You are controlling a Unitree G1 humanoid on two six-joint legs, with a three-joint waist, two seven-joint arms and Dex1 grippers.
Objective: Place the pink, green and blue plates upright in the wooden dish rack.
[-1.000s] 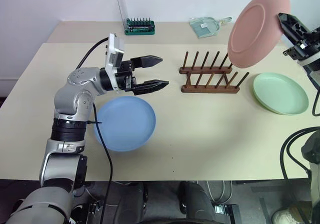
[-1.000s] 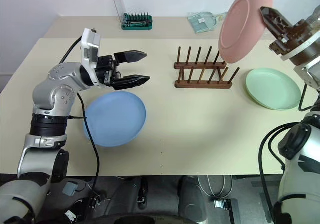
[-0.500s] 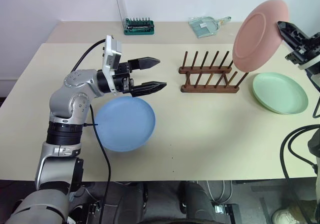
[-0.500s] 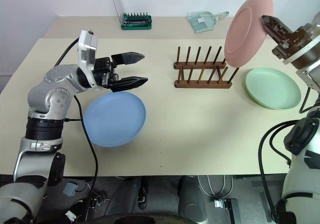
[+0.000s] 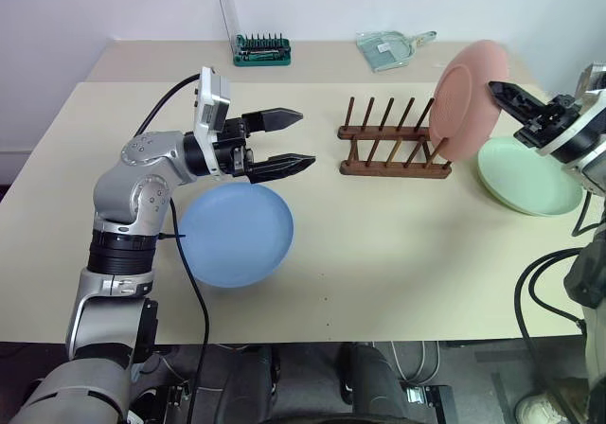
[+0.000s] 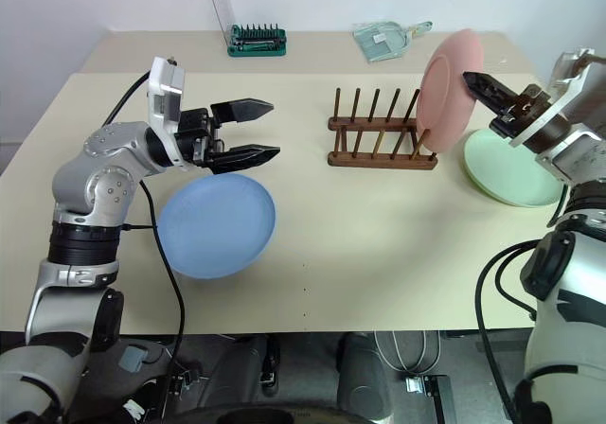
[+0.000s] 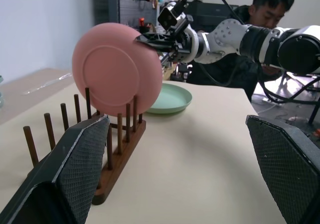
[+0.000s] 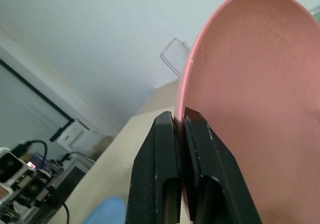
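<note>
I have the pink plate [image 5: 466, 98] almost upright at the right end of the dish rack [image 5: 394, 144], its lower edge down among the last pegs there. A second ago it hung high and tilted, above and to the right of the rack, so it has come down and left into the end slot. From the left wrist view its bottom looks seated between the pegs, though I cannot tell whether the rack carries its weight yet. The right gripper [image 6: 485, 92] has its two fingers clamped on the plate's right rim, with the rim pinched between them in the right wrist view. I judge the first placement nearly done; the next thing is to let go and see that the plate stands.

The green plate [image 5: 527, 178] lies flat on the table [image 5: 379, 254] just right of the rack, partly behind the pink one. The blue plate [image 5: 234, 233] lies flat on the near left. The left gripper [image 5: 284, 142] hovers above the blue plate's far edge, fingers wide apart, empty, pointing toward the rack, and it has not moved.
</note>
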